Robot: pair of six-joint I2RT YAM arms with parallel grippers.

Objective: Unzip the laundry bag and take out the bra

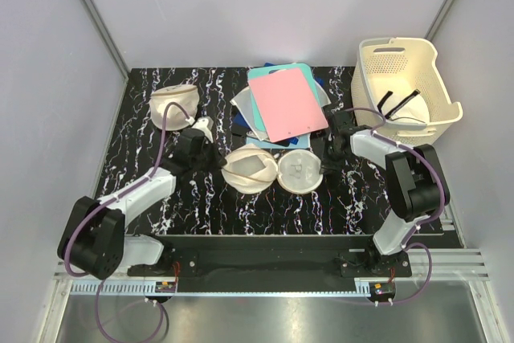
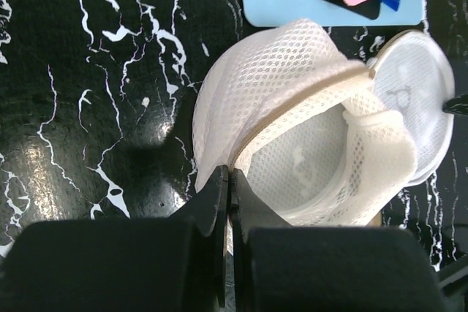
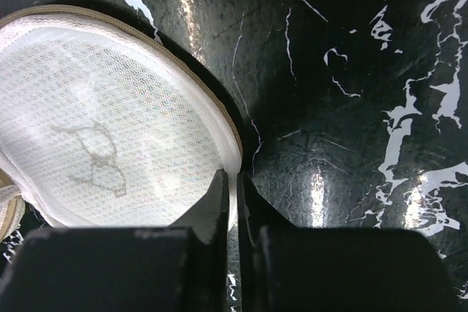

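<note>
While a plain cream pouch sits apart at the far left of the worktop, the left end effector is clenched on the left rim of the laundry bag. This seems meant to anchor that half so the other can be drawn away from it. The bag lies mid-worktop, just in front of a pink board, splayed open like a clam with its squiggle-marked face folded out to the right. On that side the right end effector has its jaws pinched on the outer rim, apparently to hold the mouth wide. Something pale shows inside the left half, but I cannot tell whether it is the bra. Farther right, thin black straps lie in the cream basket, so the bra may already be out.
</note>
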